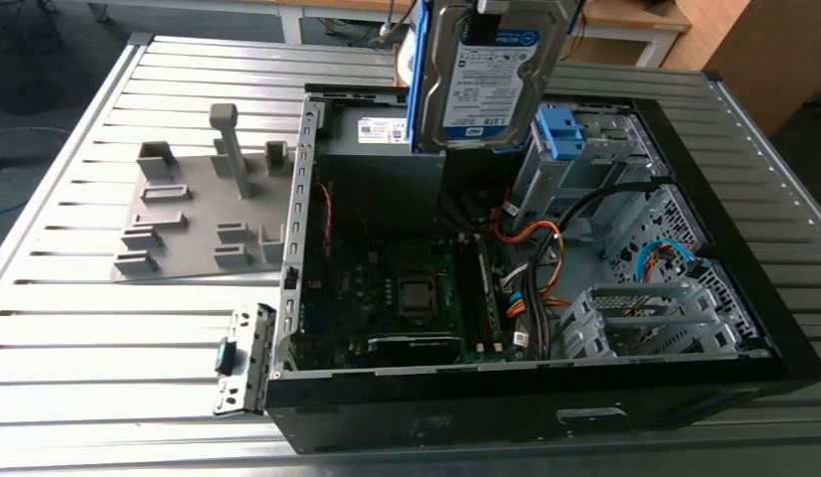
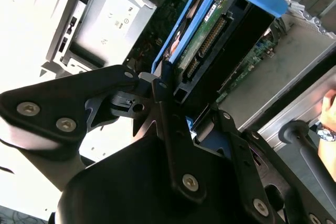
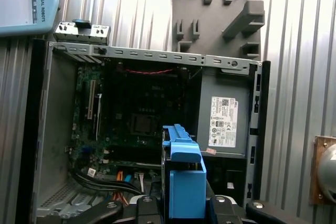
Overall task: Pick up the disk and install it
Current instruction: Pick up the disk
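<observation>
One disk (image 1: 484, 75) is hanging in the air w/ the claw (image 2: 189, 95) clamping it. Black fingers (image 2: 167, 124) are pressing on opposite sides of its blue rails, jaws drawn in to the disk's width, nothing else in them.

In the exterior view the disk is sitting at 12 o'clock of the frame, upright, label face toward the camera. It is raised above the open PC case (image 1: 517, 422) and not touching it. Its lower edge is overlapping the grey power box (image 1: 371, 129) in the picture. Blue bracket (image 1: 560, 129) in the metal bay is standing just at 4 o'clock of the disk. Motherboard (image 1: 398, 288) is lying on the case floor at approx 6 o'clock of the disk, w/ orange cables (image 1: 544, 238) running at 5 o'clock. Grey peg plate (image 1: 185, 219) is lying on the slatted metal table (image 1: 105, 348) at 9 o'clock of the case, well apart from the disk.

In the second wrist view the disk's green circuit-board side & connector edge are showing betw. the rails, w/ the power box beyond. A person's hand (image 2: 329, 103) w/ a wristwatch is showing at the frame edge. In the first wrist view the blue rail end is pointing down toward the open case, near where power box & motherboard are meeting.
</observation>
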`<state>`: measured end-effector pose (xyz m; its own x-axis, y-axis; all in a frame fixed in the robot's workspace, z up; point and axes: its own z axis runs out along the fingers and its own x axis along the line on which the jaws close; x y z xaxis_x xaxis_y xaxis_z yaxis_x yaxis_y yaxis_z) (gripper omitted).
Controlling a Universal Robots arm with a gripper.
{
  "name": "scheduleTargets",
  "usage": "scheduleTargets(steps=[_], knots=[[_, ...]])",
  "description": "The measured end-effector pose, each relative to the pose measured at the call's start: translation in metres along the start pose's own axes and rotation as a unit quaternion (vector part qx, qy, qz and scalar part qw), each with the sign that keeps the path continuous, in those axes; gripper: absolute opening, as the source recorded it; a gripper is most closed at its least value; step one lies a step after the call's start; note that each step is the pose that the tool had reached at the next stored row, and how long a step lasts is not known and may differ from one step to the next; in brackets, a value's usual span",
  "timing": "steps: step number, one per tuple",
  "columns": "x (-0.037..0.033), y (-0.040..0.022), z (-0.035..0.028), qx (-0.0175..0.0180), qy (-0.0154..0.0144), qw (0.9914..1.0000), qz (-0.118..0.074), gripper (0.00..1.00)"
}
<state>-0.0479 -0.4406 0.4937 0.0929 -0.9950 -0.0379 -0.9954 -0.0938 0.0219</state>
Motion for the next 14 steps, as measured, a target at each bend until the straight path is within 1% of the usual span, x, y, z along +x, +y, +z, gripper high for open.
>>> scheduleTargets(steps=[14], knots=[[0.0139, 0.0013, -0.0001, 0.0, 0.0, 1.0, 0.0, 0.36]])
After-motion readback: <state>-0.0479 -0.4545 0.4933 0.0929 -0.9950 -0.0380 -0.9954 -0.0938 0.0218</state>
